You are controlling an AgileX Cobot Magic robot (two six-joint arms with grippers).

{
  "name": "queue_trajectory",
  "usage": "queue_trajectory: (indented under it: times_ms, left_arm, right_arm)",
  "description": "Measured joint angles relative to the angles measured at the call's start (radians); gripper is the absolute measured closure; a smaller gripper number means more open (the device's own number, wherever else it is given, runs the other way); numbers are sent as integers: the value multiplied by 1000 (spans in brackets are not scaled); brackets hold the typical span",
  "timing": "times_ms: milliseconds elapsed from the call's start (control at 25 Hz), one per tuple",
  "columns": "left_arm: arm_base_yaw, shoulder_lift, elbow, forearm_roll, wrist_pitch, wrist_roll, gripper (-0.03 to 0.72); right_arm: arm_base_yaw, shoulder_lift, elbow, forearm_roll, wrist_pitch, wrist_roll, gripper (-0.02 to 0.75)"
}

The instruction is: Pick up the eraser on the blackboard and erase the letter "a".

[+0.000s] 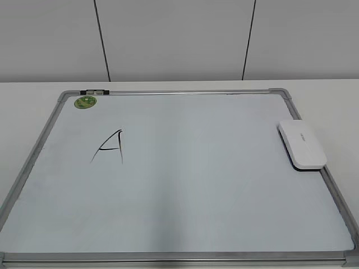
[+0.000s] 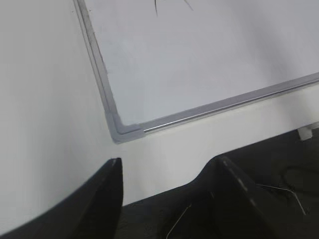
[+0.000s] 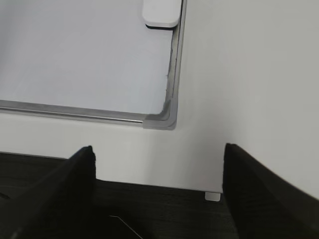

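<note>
The blackboard (image 1: pixel 196 190) is a white board with a silver frame, lying flat on the white table. The white eraser (image 1: pixel 302 144) lies at its right edge, partly over the frame. It also shows at the top of the right wrist view (image 3: pixel 160 12). A large angular capital "A" (image 1: pixel 110 147) in black marker is on the board's left half. No small lowercase "a" shows. Neither gripper appears in the exterior view. My left gripper (image 2: pixel 169 164) is open and empty over the table's front edge, near the board's front left corner (image 2: pixel 122 132). My right gripper (image 3: pixel 159 149) is open and empty near the front right corner (image 3: pixel 162 122).
A round green sticker (image 1: pixel 85 102) sits at the board's back left corner, with a small dark clip (image 1: pixel 94 91) on the back frame. A grey panelled wall stands behind the table. The table's front edge and dark floor show in both wrist views.
</note>
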Motion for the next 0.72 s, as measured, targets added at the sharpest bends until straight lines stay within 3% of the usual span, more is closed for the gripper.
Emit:
queue_trajectory:
  times_ms: [320,720]
  left_arm:
    - [0,-71,148,22,-39,-1,263]
    - [0,-71,181,100,-135,-1,263]
  right_arm:
    - [0,-72,133,-57,-57,0,150]
    - [0,-73,162,-17,-109,0,150]
